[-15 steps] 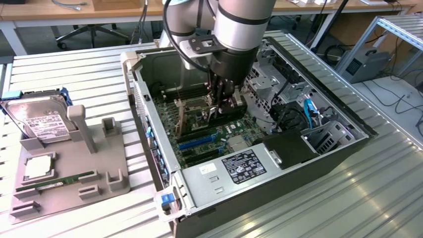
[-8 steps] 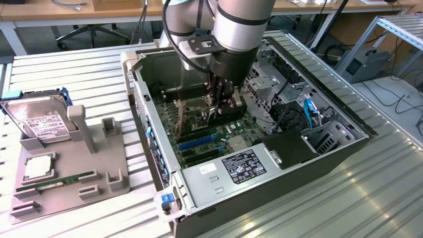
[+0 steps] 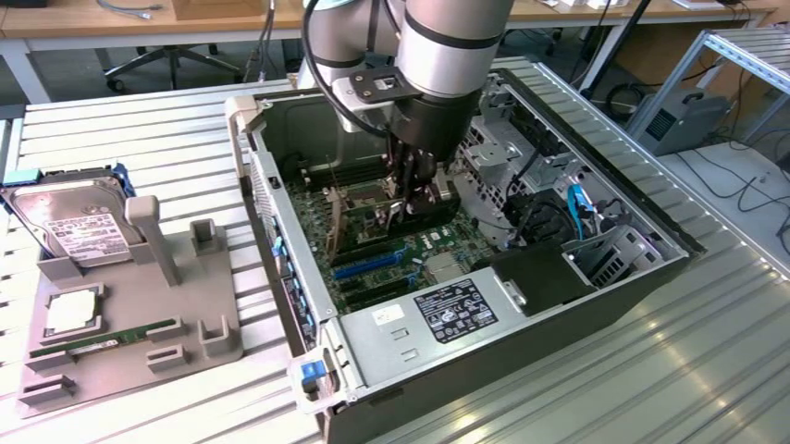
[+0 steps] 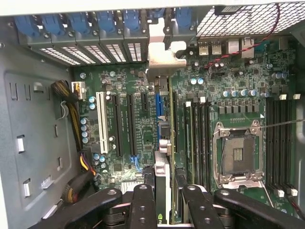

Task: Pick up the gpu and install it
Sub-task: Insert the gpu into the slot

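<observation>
- Gripper point(image 4: 164, 200): lowered inside the open computer case point(image 3: 642, 277), its dark fingers point(image 4: 143, 205) clamped on the gpu from both flat sides.
- Gpu point(image 4: 167, 143): thin card held on edge, seen edge-on in the wrist view; its long axis runs parallel to the motherboard's expansion slots, from the gripper toward the case's rear wall.
- Gpu bracket point(image 4: 161, 55): silver metal end plate, pointing at the row of rear slot openings and still short of that wall, in front of the blue retention clips point(image 4: 76, 24).
- Gpu position: standing over the blue expansion slot point(image 4: 157, 112), between the black slots and the RAM slots; it is not yet fully seated.
- Motherboard point(image 4: 228, 81): green, with an uncovered CPU socket point(image 4: 238, 155) well beside the card.
- Power supply point(image 3: 450, 310): silver, labelled, at the case's near end in the exterior view.
- Grey parts tray point(image 3: 136, 324): on the slatted table, at the exterior view's left; holds a hard drive point(image 3: 68, 222) standing upright and a green RAM stick point(image 3: 105, 340) standing on its long edge.
</observation>
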